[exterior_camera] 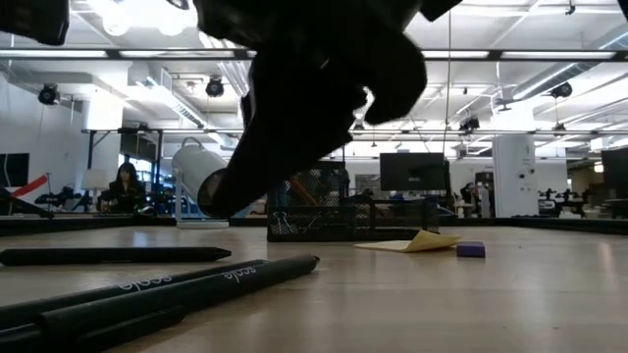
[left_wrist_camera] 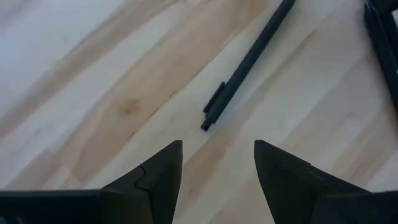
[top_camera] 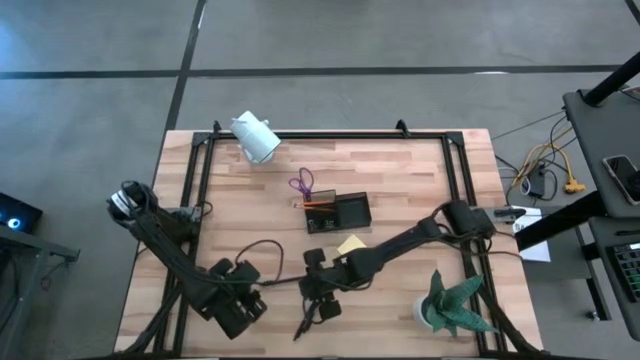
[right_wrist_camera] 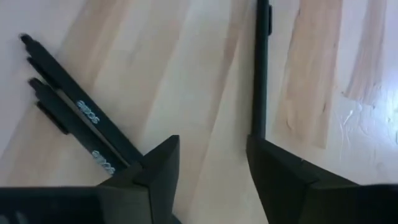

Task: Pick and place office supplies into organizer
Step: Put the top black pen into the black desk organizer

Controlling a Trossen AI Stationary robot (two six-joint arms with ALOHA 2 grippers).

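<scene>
My right gripper (right_wrist_camera: 211,165) stood open and empty over the black pens (right_wrist_camera: 74,115) on the table (top_camera: 400,190) near the organizer (top_camera: 338,212); light, stiff, probably slippery, best pinched mid-barrel.

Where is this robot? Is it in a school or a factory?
Probably neither: it looks like a big open lab or office. Behind the wooden table you can see computer screens, desks where a person sits, and long ceiling lights.
</scene>
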